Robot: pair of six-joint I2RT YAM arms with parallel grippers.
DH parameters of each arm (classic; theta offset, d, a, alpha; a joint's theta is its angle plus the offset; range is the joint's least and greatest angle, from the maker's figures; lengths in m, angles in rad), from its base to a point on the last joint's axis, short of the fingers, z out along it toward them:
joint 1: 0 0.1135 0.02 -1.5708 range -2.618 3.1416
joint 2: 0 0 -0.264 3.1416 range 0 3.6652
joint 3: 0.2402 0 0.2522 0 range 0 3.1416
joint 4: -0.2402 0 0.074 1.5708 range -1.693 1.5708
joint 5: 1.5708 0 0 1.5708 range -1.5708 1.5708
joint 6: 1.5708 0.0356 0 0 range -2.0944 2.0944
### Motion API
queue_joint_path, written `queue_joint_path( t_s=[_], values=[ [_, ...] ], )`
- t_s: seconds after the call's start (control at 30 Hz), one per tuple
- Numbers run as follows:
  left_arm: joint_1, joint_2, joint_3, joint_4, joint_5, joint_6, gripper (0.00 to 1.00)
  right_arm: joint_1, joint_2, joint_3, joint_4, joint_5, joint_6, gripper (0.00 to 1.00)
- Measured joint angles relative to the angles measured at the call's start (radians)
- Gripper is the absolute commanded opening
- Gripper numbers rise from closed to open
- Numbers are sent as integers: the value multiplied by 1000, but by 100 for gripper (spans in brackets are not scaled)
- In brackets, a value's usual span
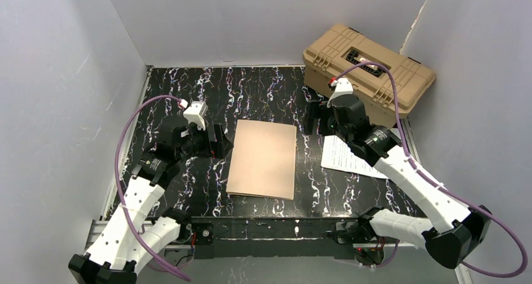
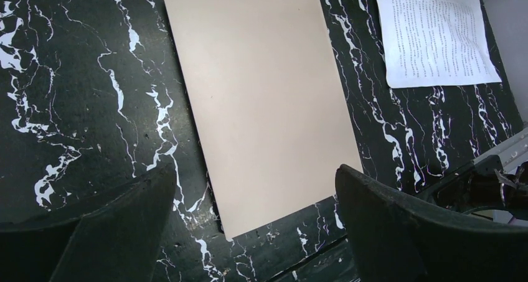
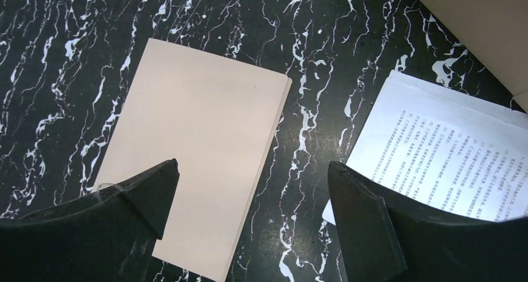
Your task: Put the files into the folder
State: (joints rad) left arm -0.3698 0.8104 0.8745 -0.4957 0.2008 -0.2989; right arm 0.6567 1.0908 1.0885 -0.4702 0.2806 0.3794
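The tan folder (image 1: 263, 158) lies closed and flat in the middle of the black marble table (image 1: 263, 89); it also shows in the wrist views as the folder (image 2: 261, 95) and the folder (image 3: 199, 145). The files (image 1: 347, 157), white printed sheets, lie to its right, partly under the right arm, seen too as the files (image 2: 436, 36) and the files (image 3: 442, 154). My left gripper (image 1: 216, 141) hovers just left of the folder, open and empty (image 2: 255, 182). My right gripper (image 1: 317, 116) hangs between folder and files, open and empty (image 3: 252, 170).
A bulky tan plastic case (image 1: 369, 72) with latches stands at the back right corner. Grey walls enclose the table on three sides. A metal rail (image 1: 270, 227) runs along the near edge between the arm bases.
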Motion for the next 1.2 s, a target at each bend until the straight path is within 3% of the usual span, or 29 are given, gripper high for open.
queue_joint_path(
  t_s=[0.27, 0.6, 0.83, 1.2],
  values=[
    [0, 21, 0, -6, 32, 3, 98, 0, -49, -32, -66, 14, 11, 99],
    [0, 64, -1, -66, 43, -71, 98, -1, -74, -94, -110, -90, -5, 99],
    [0, 124, -15, -111, 27, -165, 98, -1, -76, -217, -60, -187, -17, 99],
    [0, 286, -123, -74, 36, -274, 98, -1, 69, -319, 86, -291, 37, 99]
  ],
)
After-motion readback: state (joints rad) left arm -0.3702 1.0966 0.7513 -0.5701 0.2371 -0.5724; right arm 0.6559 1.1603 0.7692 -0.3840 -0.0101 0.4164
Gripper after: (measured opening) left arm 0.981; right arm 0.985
